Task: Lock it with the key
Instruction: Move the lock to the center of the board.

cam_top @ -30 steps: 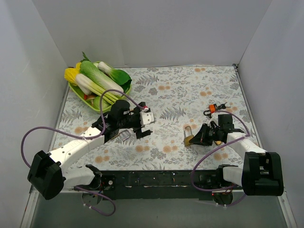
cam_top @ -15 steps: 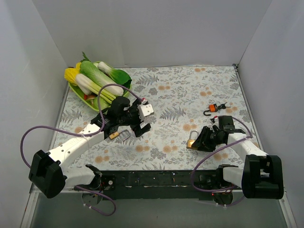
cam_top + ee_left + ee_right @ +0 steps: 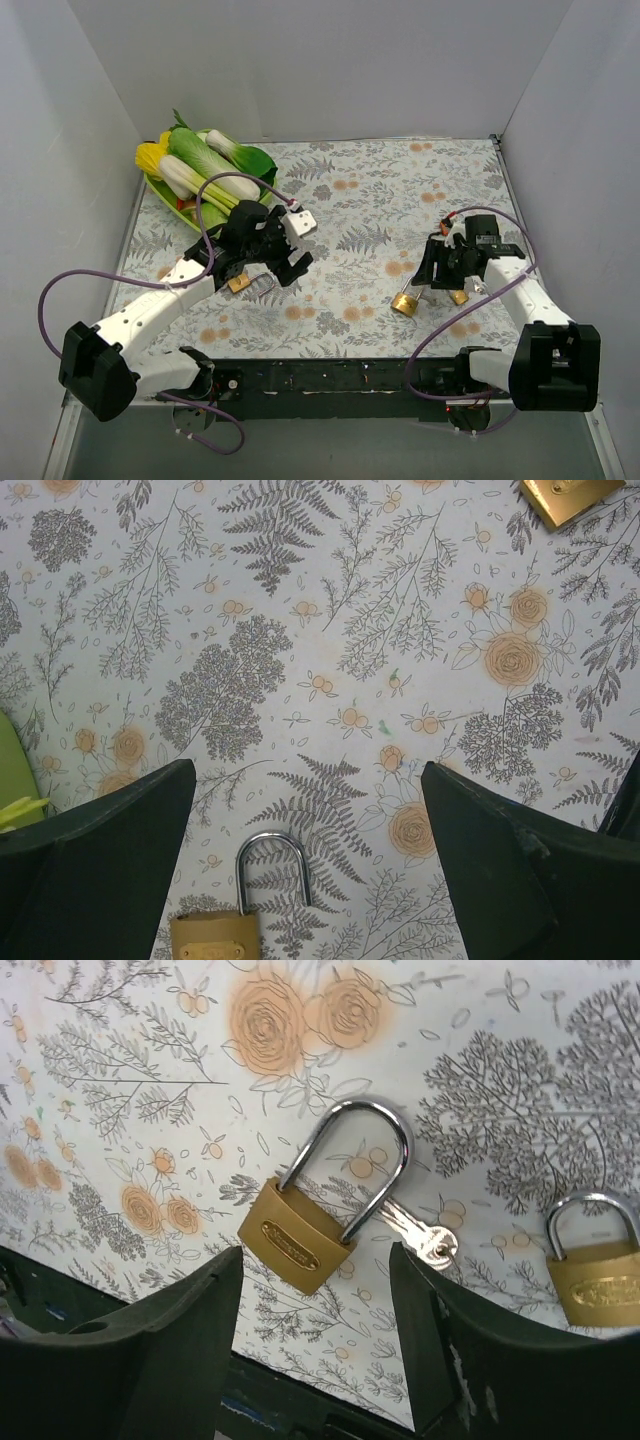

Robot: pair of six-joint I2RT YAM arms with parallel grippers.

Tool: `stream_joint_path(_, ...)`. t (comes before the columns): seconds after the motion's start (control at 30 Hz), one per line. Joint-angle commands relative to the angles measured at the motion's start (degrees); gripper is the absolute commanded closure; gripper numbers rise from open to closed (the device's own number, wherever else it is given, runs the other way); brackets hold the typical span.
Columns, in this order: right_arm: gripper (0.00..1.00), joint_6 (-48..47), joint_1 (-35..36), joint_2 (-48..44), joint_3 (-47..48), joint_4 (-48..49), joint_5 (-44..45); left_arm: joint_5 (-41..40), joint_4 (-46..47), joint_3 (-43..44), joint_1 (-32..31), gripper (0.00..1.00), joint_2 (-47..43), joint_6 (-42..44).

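Brass padlock [image 3: 296, 1243]: lay flat on the table [image 3: 520, 1040] at the centre of the right wrist view, shackle arching toward the top.
Silver key [image 3: 420, 1238]: lay just right of that padlock, its blade passing under the shackle; whether it touched the keyhole could not be told.
Right end effector [image 3: 315, 1255]: released, jaws spread above the padlock, grasping nothing.
Second padlock [image 3: 600, 1282]: lay at the right edge of that view, apart from the first.
Left end effector [image 3: 308, 780]: released and empty over the floral cloth.
Third padlock [image 3: 215, 938]: lay at the bottom edge of the left wrist view, untouched.
Vegetable dish [image 3: 268, 170]: sat upper left in the top view.
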Motion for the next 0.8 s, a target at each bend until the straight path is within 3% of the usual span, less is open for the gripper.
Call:
stream_joint_path(0.0, 0.34, -9.7, 1.7, 4.7, 3.6, 1.2, -8.1, -0.6, -3.1, 3.1, 0.5, 0.02, -1.9, -1.8)
stream_joint_path(0.13, 0.32, -14.5, 5.7, 7.3, 9.2, 0.0, -9.7, -0.1, -5.3, 4.0, 0.7, 0.02, -1.9, -1.5)
stream_joint_path(0.27, 0.32, -25.6, 14.2, 7.9, 14.1, -5.0, 1.3, 2.8, -9.4, 6.8, 1.1, 0.02, 0.1, -2.0)
stream_joint_path(0.37, 0.3, -32.3, 15.5, 9.7, 13.5, -10.4, 3.0, 5.4, -12.6, 9.2, 1.7, 0.02, 2.6, -2.7)
stream_joint_path(0.77, 0.28, -39.8, 22.8, 14.6, 12.0, -9.7, 5.3, 8.6, -16.5, 14.7, 3.7, 0.02, 9.0, -9.3)
